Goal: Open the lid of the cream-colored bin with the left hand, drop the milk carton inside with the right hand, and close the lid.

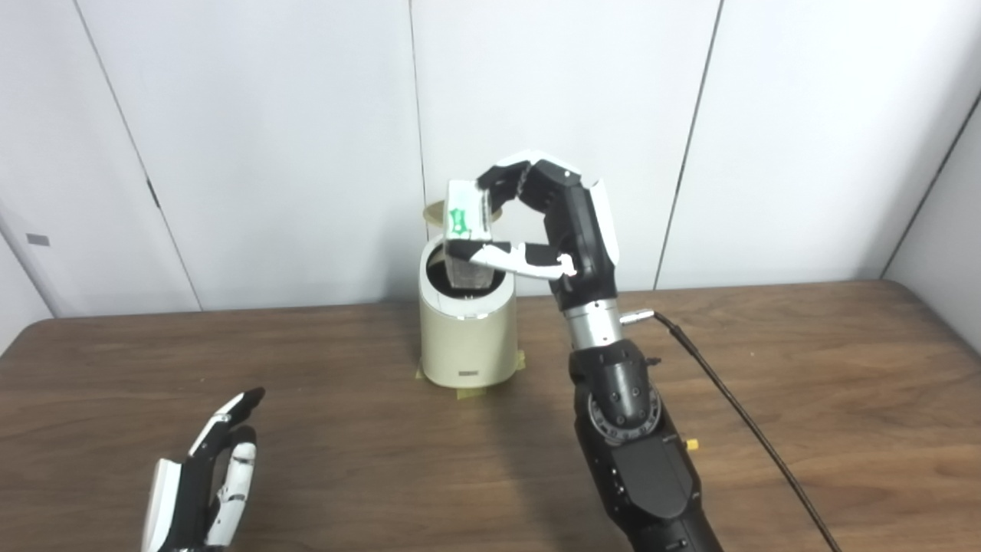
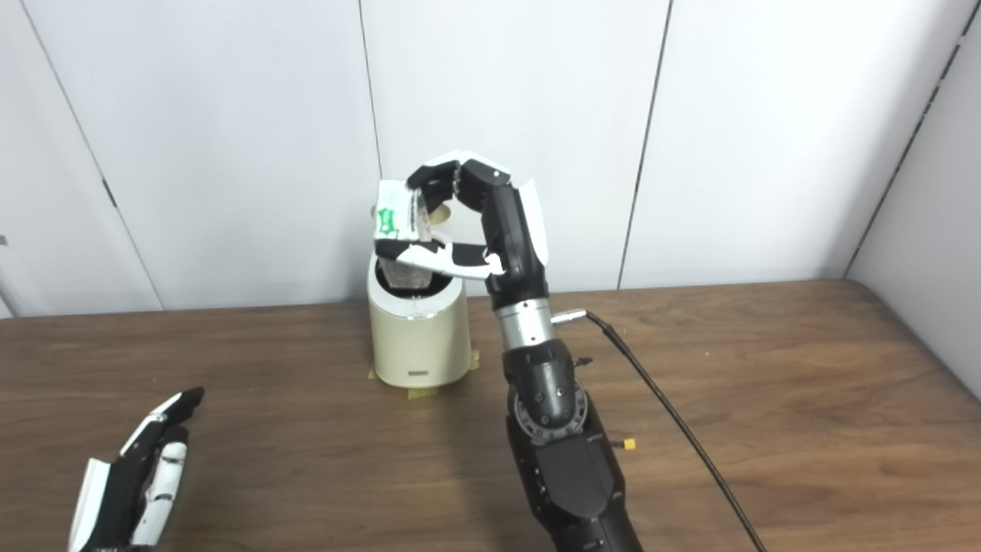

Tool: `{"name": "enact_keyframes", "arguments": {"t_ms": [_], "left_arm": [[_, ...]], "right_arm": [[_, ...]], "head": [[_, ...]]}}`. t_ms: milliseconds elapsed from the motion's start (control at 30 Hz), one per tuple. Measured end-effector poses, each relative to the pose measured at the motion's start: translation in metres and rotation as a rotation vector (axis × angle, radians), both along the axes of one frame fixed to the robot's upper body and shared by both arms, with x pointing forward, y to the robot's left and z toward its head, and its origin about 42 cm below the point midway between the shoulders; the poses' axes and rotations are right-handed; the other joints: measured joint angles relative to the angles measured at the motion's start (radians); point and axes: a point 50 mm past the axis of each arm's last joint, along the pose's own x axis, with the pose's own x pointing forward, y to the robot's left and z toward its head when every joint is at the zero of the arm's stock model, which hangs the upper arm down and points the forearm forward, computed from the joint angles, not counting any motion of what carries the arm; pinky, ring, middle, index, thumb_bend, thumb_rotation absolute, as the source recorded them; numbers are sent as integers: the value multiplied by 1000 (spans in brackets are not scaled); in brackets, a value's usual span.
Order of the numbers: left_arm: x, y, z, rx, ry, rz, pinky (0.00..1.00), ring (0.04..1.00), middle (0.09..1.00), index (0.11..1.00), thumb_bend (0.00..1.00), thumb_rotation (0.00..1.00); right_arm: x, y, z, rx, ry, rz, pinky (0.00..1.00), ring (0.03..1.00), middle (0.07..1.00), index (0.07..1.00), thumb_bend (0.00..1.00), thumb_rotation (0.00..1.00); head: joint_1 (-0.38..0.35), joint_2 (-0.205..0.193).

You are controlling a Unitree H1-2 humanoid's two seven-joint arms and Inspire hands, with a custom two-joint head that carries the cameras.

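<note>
A cream-colored bin (image 1: pixel 467 337) stands upright on the brown wooden bench (image 1: pixel 306 429), close to the far edge and a little left of its middle. Strips of yellowish tape (image 1: pixel 469 392) show at its base, on the bench surface. Its lid (image 1: pixel 438 212) is raised behind the opening, tilted up toward the white panelled wall (image 1: pixel 268 138), and the dark mouth of the bin is exposed.

The right hand (image 1: pixel 536 222) is raised over the bin, its arm rising from the near edge of the bench right of the middle. Its fingers (image 1: pixel 506 175) curl over the top of the milk carton (image 1: pixel 467 230) and the thumb presses from below and in front, so the carton is pinched between them. The carton is white with a green mark on its side. It hangs directly above the open mouth, with its lower end at or just inside the rim; exactly how deep it reaches cannot be told.

The left hand (image 1: pixel 203 491) is low near the near left corner of the bench, well apart from the bin. Its fingers (image 1: pixel 230 414) are stretched out fairly straight and slightly spread, holding nothing, pointing toward the far edge.

A black cable (image 1: pixel 736 414) runs from the right wrist across the bench toward the near right corner.
</note>
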Motion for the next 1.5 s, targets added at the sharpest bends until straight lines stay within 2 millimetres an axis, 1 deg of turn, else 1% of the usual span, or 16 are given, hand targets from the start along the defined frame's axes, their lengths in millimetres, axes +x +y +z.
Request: {"name": "enact_keyframes", "arguments": {"t_ms": [100,200,367,500,600,700,867,1033,1133,1233,1400,1500], "left_arm": [[-1,-1,-1,-4,0,-1,829,880,870,840,278,984],[-3,-2,-1,-8,1,1,836,885,873,843,277,985],[-9,-9,0,-21,-3,-6,853,887,869,845,289,990],[-11,-10,0,-23,-2,-6,876,896,872,846,310,991],[-14,-10,-1,-29,3,-7,861,886,866,838,301,986],[-17,-10,-1,-31,4,-7,865,888,865,836,316,977],[-22,-12,-1,-33,14,-10,869,891,866,837,331,974],[-26,-12,-2,-30,20,-10,850,880,862,835,335,981],[-28,-12,-3,-29,25,-11,838,875,860,831,344,958],[-32,-12,-4,-27,37,-8,835,873,859,832,344,951],[-41,-13,-5,-22,50,-9,843,874,853,830,351,951],[-46,-13,-6,-11,60,-5,843,873,852,828,341,946]], "right_arm": [[0,4,-5,-3,11,-25,381,464,509,466,502,0],[0,10,-4,-3,3,-47,382,462,507,468,502,0],[0,23,-6,-53,-25,-88,355,430,516,483,500,0],[2,28,-8,-68,-32,-95,369,456,511,470,501,0],[8,29,-10,-90,-26,-98,372,457,513,465,501,0],[13,29,-12,-104,-21,-111,381,455,513,463,502,0],[20,33,-10,-115,-20,-113,413,473,509,455,502,0],[20,39,-3,-127,-51,-108,416,471,513,454,502,0],[21,43,-3,-140,-60,-108,418,469,513,454,502,0],[22,42,-3,-149,-64,-115,422,470,512,452,502,0],[26,40,-11,-194,-61,-128,398,466,521,448,500,0],[25,41,-12,-223,-72,-117,398,466,522,448,500,0]], "head": [[6,0],[14,2],[32,6],[41,8],[48,8],[54,6],[60,6],[68,11],[75,12],[80,15],[94,18],[95,20]]}}
